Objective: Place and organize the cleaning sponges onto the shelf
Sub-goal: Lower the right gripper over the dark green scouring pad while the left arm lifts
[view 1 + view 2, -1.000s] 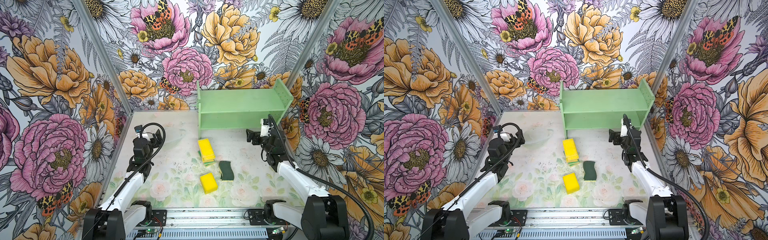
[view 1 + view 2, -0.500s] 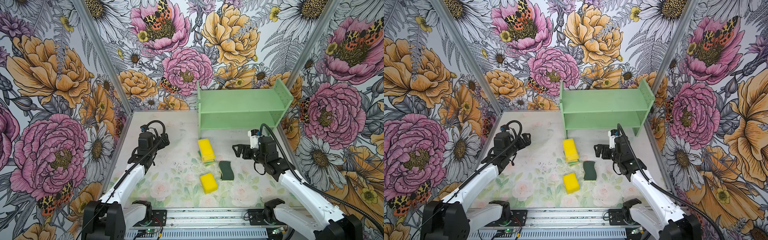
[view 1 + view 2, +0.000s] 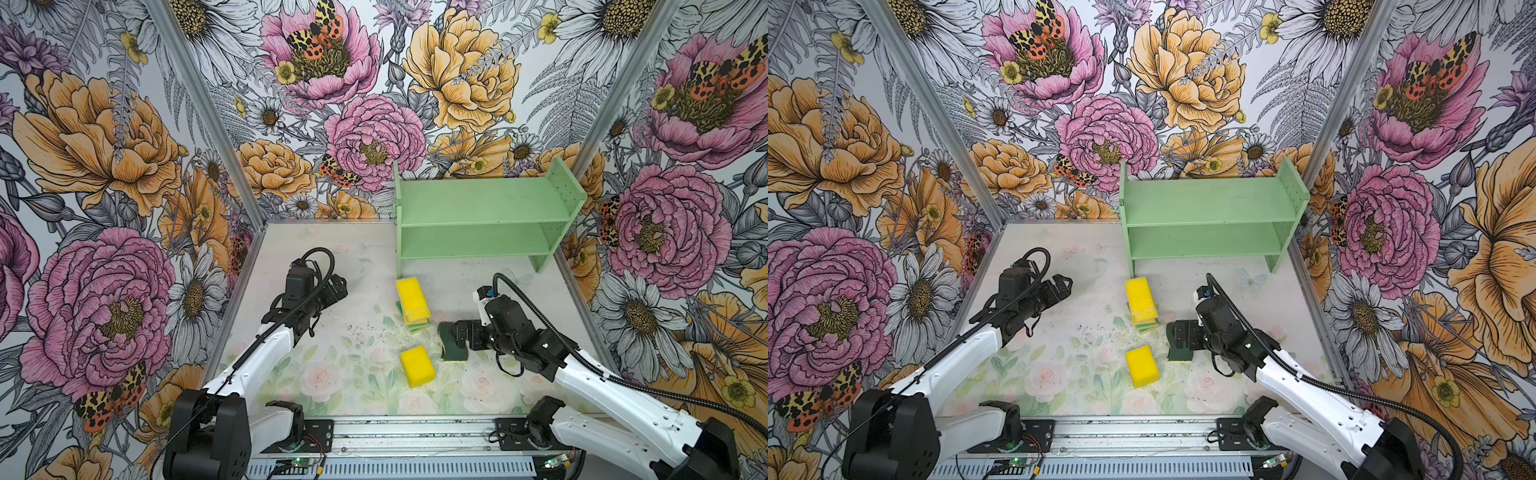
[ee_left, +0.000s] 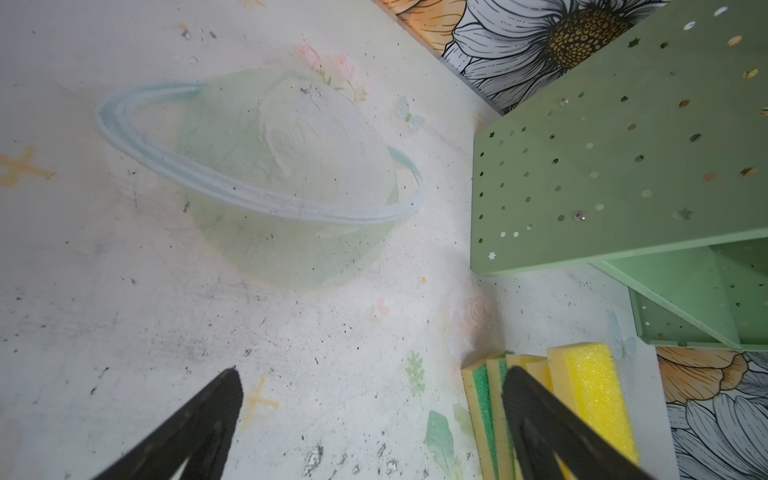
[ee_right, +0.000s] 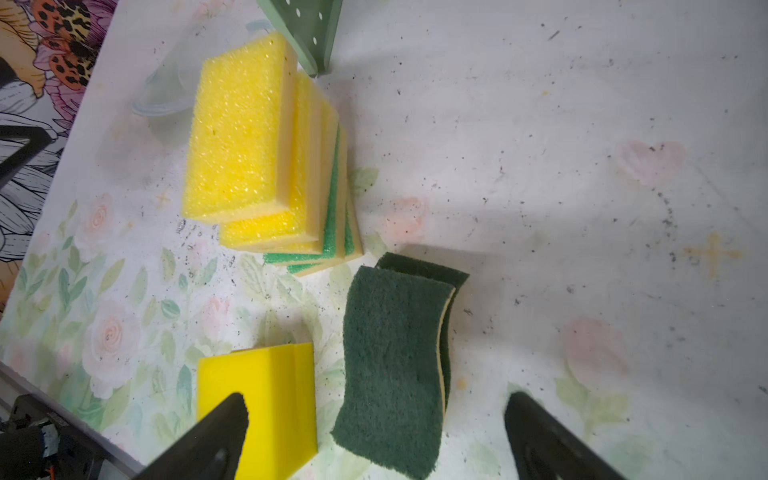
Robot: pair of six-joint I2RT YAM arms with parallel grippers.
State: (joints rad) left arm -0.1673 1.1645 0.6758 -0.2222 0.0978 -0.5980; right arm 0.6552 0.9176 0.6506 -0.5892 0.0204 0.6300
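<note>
The mint-green shelf point(image 3: 486, 208) point(image 3: 1208, 208) stands at the back right, both tiers bare. In front of its left leg lies a slanted stack of cleaning sponges point(image 3: 411, 297) point(image 3: 1140, 299) point(image 5: 237, 137) point(image 4: 590, 386), yellow on top, teal-topped below. A plain yellow sponge point(image 3: 417, 366) point(image 5: 266, 374) lies nearer the front. Two wavy dark-green sponges point(image 5: 395, 353) point(image 3: 451, 353) overlap beside it. My right gripper point(image 3: 455, 336) point(image 3: 1179, 334) point(image 5: 378, 401) hangs open over them, one finger on each side. My left gripper point(image 3: 338, 286) point(image 3: 1064, 284) point(image 4: 372, 374) is open and empty, left of the stack.
Floral walls point(image 3: 124, 208) close in the left, back and right sides. The shelf's pierced side panel point(image 4: 623, 158) is close beyond my left gripper. A metal rail point(image 3: 395, 432) runs along the front edge. The mat point(image 3: 332, 374) is speckled with dark crumbs.
My right arm swung from beside the shelf in toward the middle and down over the dark-green sponges. My left arm sank and moved slightly rightward toward the stack. No sponge moved.
</note>
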